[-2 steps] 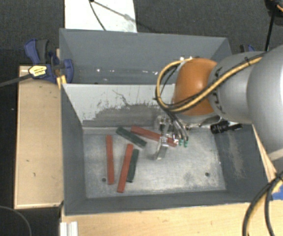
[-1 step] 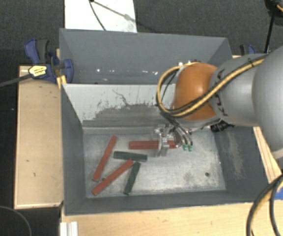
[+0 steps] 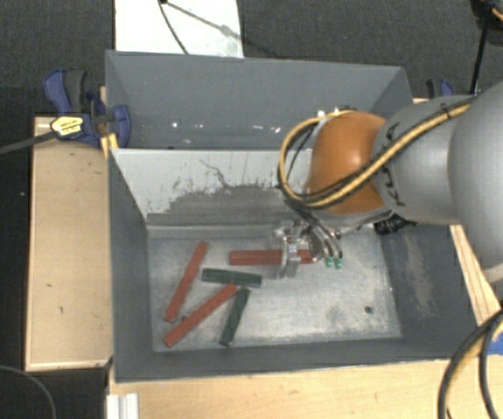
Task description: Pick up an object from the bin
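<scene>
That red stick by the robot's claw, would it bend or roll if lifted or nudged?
The red stick looks straight and flat-sided, so it is probably stiff and would slide rather than roll. The gripper is at its right end, not its middle, so lifted from there it might tilt or swing. It looks slim, likely light.

Bin (image 3: 356, 312): grey, pale scratches
Three sticks (image 3: 186, 280) (image 3: 201, 314) (image 3: 253, 257): red-brown
Two sticks (image 3: 231, 277) (image 3: 233, 316): dark green
Wrist cover (image 3: 343, 160): orange
</scene>
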{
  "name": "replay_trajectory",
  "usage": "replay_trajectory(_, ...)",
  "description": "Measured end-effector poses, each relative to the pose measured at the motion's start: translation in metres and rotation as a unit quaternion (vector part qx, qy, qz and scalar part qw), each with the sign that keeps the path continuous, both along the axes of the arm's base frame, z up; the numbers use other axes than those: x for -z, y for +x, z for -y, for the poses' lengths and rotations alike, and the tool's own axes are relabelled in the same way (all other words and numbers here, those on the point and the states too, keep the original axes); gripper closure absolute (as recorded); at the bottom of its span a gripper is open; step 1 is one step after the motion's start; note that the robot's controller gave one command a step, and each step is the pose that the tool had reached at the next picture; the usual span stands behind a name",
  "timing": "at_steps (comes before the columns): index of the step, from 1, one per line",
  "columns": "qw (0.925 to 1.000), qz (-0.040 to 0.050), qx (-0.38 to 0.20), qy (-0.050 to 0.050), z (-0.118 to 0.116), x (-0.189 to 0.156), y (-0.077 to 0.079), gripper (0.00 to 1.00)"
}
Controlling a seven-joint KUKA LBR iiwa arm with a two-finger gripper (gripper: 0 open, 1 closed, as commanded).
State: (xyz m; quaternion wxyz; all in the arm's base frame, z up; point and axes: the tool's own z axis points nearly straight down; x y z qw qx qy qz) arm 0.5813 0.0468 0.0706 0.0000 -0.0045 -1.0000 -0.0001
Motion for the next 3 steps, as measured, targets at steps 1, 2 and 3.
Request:
replay_trajectory(1, 1.0000, -0.0018, 0.000, 0.000, 0.000, -0.004, -0.002, 1.00)
replay_trajectory(2, 1.0000, -0.0037, 0.000, 0.000, 0.000, -0.024, -0.003, 1.00)
replay_trajectory(3, 1.0000, -0.0001, -0.001, 0.000, 0.000, -0.043, -0.001, 1.00)
